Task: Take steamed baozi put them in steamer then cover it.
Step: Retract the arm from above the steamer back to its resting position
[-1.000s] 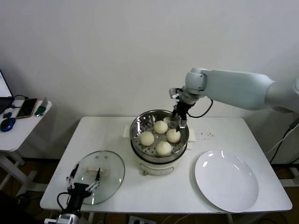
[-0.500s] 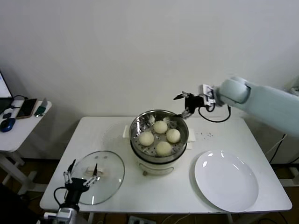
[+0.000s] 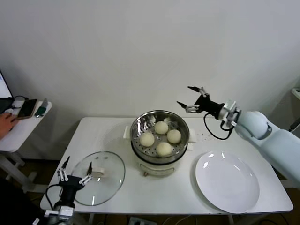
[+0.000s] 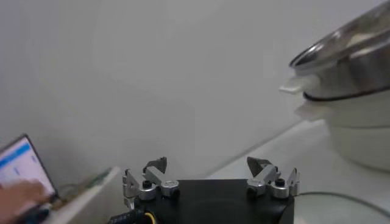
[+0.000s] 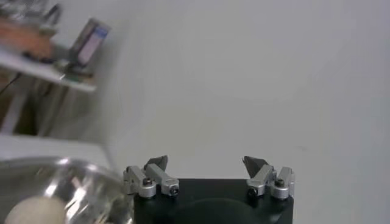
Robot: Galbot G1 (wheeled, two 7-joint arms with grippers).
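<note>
Glass lid (image 3: 99, 176) beside loaded steamer (image 3: 160, 140): rigid, slippery, probably fragile; best taken by its white bar handle (image 3: 98, 174). Left gripper (image 3: 74, 176) and right gripper (image 3: 193, 100) both spread, empty.

The steamer (image 4: 350, 91) is cut off by the left wrist view's edge, only one steamed baozi (image 5: 33, 211) peeks in, blurred, at the right wrist view's border, and the side table (image 3: 21, 124) is cropped in the head view.
</note>
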